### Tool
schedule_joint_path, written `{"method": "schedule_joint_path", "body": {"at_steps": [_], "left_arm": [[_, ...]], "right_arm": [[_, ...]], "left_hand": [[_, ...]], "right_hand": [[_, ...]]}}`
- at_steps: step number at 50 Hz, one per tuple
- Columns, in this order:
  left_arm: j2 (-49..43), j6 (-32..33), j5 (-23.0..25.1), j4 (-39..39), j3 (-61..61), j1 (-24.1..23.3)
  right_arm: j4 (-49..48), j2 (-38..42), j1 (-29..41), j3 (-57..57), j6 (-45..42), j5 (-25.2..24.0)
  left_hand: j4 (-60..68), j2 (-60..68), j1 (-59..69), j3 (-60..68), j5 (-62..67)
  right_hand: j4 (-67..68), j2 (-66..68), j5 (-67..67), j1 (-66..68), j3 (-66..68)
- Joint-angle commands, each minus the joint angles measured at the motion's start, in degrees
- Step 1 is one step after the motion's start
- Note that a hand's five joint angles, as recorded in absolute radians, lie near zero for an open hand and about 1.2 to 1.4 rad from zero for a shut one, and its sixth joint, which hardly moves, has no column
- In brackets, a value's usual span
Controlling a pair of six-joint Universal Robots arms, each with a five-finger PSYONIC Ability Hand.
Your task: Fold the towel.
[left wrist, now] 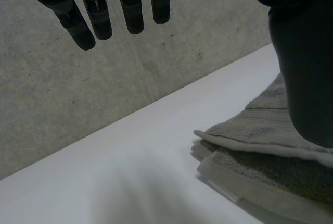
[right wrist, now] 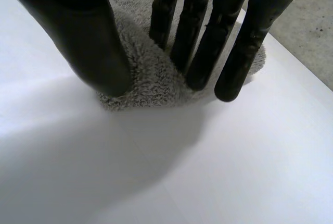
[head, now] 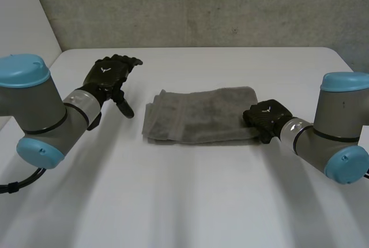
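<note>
1. Left hand [head: 109, 74] hangs above the white table [head: 173, 202], to the left of the towel and apart from it. Its fingers [left wrist: 99, 18] are straight and slightly spread, and they grip nothing.
2. At the middle of the table lies the grey towel [head: 199, 115], flat, with its long side running left to right. Stacked layers show at its left end, so it looks folded at least once. A woven band crosses it near that end.
3. At the towel's right end sits the right hand [head: 266, 115]. Its wrist view shows the thumb on one side of a raised hump of pile and the fingers on the other. They pinch the towel's edge between them, with the fingertips down by the table.
4. By its look, the towel is soft, light and limp. It should sag and drape when lifted rather than hold a shape. The rough pile should grip well, and nothing about it is fragile. The best hold is probably at the end corners, catching every layer so the stack does not slide apart. The left end is free for the left hand.
</note>
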Motion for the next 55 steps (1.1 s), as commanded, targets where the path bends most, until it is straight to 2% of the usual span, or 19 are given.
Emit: {"method": "schedule_joint_path", "body": {"at_steps": [1, 3, 9, 16, 20, 22, 23, 25, 29, 31, 32, 33, 34, 36, 37, 39, 40, 44, 55], "left_arm": [[0.09, -0.01, 0.03, 0.0, -0.54, -0.03], [0.18, -0.01, 0.03, 0.0, -0.63, -0.03], [0.44, -0.01, 0.03, 0.0, -0.54, -0.03], [1.58, -0.63, -0.24, -0.09, 0.42, -0.03], [2.46, -0.8, -0.33, 0.0, 0.6, 0.06], [3.51, -0.89, -0.41, 0.0, 0.78, 0.23], [3.52, -0.89, -0.41, 0.0, 0.78, 0.23], [3.78, -1.59, -0.59, 0.09, 0.86, 0.32], [3.78, -3.0, -0.94, 0.18, 0.95, 0.41], [3.87, -3.88, -1.2, 0.09, 0.95, 0.5], [3.87, -3.88, -1.2, 0.09, 0.95, 0.5], [3.87, -4.05, -1.29, 0.09, 0.95, 0.5], [3.87, -4.06, -1.29, 0.09, 0.95, 0.5], [3.7, -4.06, -1.21, 0.09, 0.95, 0.32], [3.69, -4.06, -1.2, 0.09, 0.95, 0.32], [3.43, -4.06, -1.2, 0.18, 1.13, -0.03], [3.43, -4.06, -1.2, 0.18, 1.13, -0.03], [2.73, -4.06, -1.29, 0.18, 2.35, -0.82], [-4.73, -4.32, -1.9, -0.79, 11.04, -8.02]], "right_arm": [[-1.55, -0.59, 0.45, -0.4, -0.04, 1.95], [-2.68, -1.29, 0.81, -1.27, -1.17, 4.93], [-2.42, -2.26, 1.77, -4.79, -7.24, 7.05], [-2.6, 0.89, 15.11, -14.87, -21.1, 5.82], [-2.42, 4.42, 19.53, -19.91, -24.73, 4.06], [-2.34, 7.48, 23.2, -23.15, -24.91, 0.48], [-2.34, 7.5, 23.22, -23.16, -24.91, 0.46], [-2.34, 11.08, 26.28, -24.73, -25.0, -3.91], [-2.51, 13.47, 27.7, -25.27, -24.73, -5.78], [-2.6, 13.56, 27.53, -25.18, -22.9, -4.47], [-2.6, 13.56, 27.52, -25.18, -22.89, -4.46], [-2.69, 13.21, 27.09, -24.83, -20.19, -3.68], [-2.69, 13.21, 27.09, -24.83, -20.16, -3.67], [-3.3, 10.85, 26.47, -23.69, -11.42, -3.06], [-3.3, 10.84, 26.47, -23.69, -11.38, -3.06], [-3.39, 6.37, 25.77, -21.24, -2.01, -2.79], [-3.39, 6.35, 25.77, -21.23, -1.97, -2.79], [-3.31, 1.35, 19.63, -18.16, 7.23, -1.92], [1.71, 0.46, 13.73, -16.13, 11.74, -0.33]], "left_hand": [[-4.38, -4.15, -4.68, -3.34, -12.04], [-4.38, -4.15, -4.68, -3.34, -12.04], [-4.38, -4.15, -4.68, -3.34, -12.04], [-4.55, -4.32, -4.85, -3.51, -12.21], [-4.55, -4.32, -4.85, -3.51, -12.21], [-4.55, -4.32, -4.85, -3.51, -12.21], [-4.55, -4.32, -4.85, -3.51, -12.21], [-4.55, -4.32, -4.85, -3.51, -12.21], [-4.55, -4.32, -4.85, -3.51, -12.21], [-4.55, -4.32, -4.85, -3.51, -12.21], [-4.55, -4.32, -4.85, -3.51, -12.21], [-4.55, -4.32, -4.85, -3.51, -12.21], [-4.55, -4.32, -4.85, -3.51, -12.21], [-4.55, -4.32, -4.85, -3.51, -12.21], [-4.55, -4.32, -4.85, -3.51, -12.21], [-4.55, -4.32, -4.85, -3.51, -12.21], [-4.55, -4.32, -4.85, -3.51, -12.21], [-4.55, -4.32, -4.85, -3.51, -12.21], [-4.38, -4.15, -4.68, -3.34, -12.04]], "right_hand": [[18.61, 18.64, 18.34, 18.94, 18.66], [18.61, 18.64, 18.34, 18.94, 18.66], [18.61, 18.64, 18.34, 18.94, 18.66], [18.61, 18.64, 18.34, 18.94, 18.66], [18.61, 18.64, 18.34, 18.94, 18.66], [18.61, 18.64, 18.34, 18.94, 18.66], [18.61, 18.64, 18.34, 18.94, 18.66], [18.61, 18.64, 18.34, 18.94, 18.66], [18.61, 18.64, 18.34, 18.94, 18.66], [-29.03, -28.99, -29.29, -28.7, -28.98], [-29.27, -29.23, -29.53, -28.94, -29.22], [-37.6, -37.56, -37.86, -37.27, -37.54], [-37.68, -37.65, -37.95, -37.35, -37.63], [-39.52, -39.48, -39.78, -39.19, -39.46], [-39.53, -39.5, -39.8, -39.2, -39.48], [-50.9, -50.86, -51.16, -50.57, -50.85], [-50.97, -50.94, -51.23, -50.64, -50.92], [-51.39, -51.36, -51.66, -51.06, -51.34], [-51.39, -51.36, -51.66, -51.06, -51.34]]}}
